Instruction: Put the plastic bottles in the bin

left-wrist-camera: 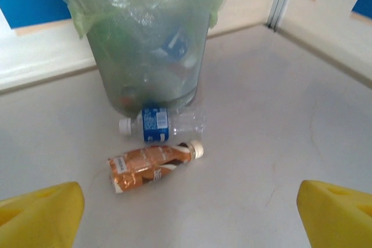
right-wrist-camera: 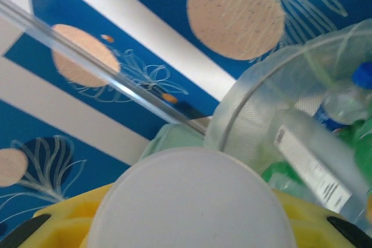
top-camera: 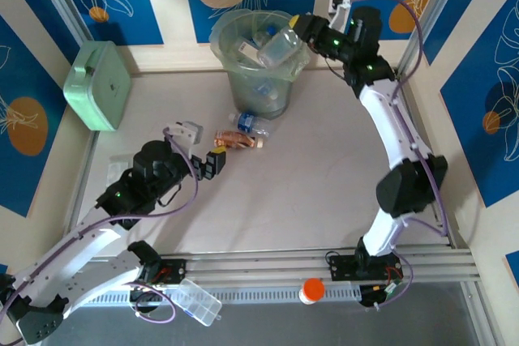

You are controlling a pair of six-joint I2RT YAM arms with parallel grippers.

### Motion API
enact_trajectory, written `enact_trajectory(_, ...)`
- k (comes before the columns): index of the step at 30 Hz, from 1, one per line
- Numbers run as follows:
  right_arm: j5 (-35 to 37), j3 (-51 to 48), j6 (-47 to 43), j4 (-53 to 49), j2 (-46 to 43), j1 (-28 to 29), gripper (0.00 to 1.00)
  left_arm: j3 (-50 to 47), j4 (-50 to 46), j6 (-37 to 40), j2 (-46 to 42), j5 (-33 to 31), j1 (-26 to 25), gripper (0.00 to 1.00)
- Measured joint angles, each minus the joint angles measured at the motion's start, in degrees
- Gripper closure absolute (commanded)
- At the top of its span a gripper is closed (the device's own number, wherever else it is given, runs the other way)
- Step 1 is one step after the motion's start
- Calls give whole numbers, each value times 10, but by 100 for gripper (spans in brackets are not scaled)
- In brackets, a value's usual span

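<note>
Nearest you, the left gripper [left-wrist-camera: 187, 219] hovers with its jaws spread wide, holding nothing. Just ahead, an orange-labelled bottle [left-wrist-camera: 152, 165] lies on the table [left-wrist-camera: 279, 143]. Beyond it, a blue-labelled bottle [left-wrist-camera: 163, 124] lies right at the foot of the bin [left-wrist-camera: 145, 56]. Both look empty, light and thin-walled, likely to roll or crumple, so grip across the labelled middle. Farthest off, the right gripper [top-camera: 302, 34] pinches a clear bottle [top-camera: 280, 46] over the bin's rim.
</note>
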Motion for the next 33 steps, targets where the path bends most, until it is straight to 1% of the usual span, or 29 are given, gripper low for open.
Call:
enact_trajectory(4,5,226,-25,-88,158,-4,73,-5,0,6,-15,-1,0,6)
enact_trajectory(7,1,374,-33,-144,265,-7,72,-9,6,10,-33,-2,0,6)
enact_trajectory(9,-9,442,-30,-159,322,-10,72,-10,9,13,-37,-2,0,6)
enact_trajectory(11,-23,483,-19,-162,367,-15,72,-10,10,14,-35,-2,0,6)
enact_trajectory(13,-37,489,-12,-162,391,-19,69,-10,10,14,-32,-2,0,6)
enact_trajectory(15,-57,489,-2,-159,406,-19,62,-10,10,14,-28,-2,0,6)
enact_trajectory(17,-67,489,-9,-159,408,-15,46,-10,10,14,-26,-1,0,5)
enact_trajectory(19,-64,489,-39,-163,405,-7,26,-10,10,14,-23,-2,0,5)
enact_trajectory(20,-63,489,-55,-164,405,-3,18,-10,10,14,-21,-1,0,5)
enact_trajectory(21,-60,489,-68,-168,405,1,15,-10,10,14,-19,-1,0,5)
enact_trajectory(25,-49,489,-104,-178,403,10,10,-10,10,14,-11,-1,0,5)
enact_trajectory(33,-16,486,-137,-203,393,5,10,-10,10,14,-10,-1,0,4)
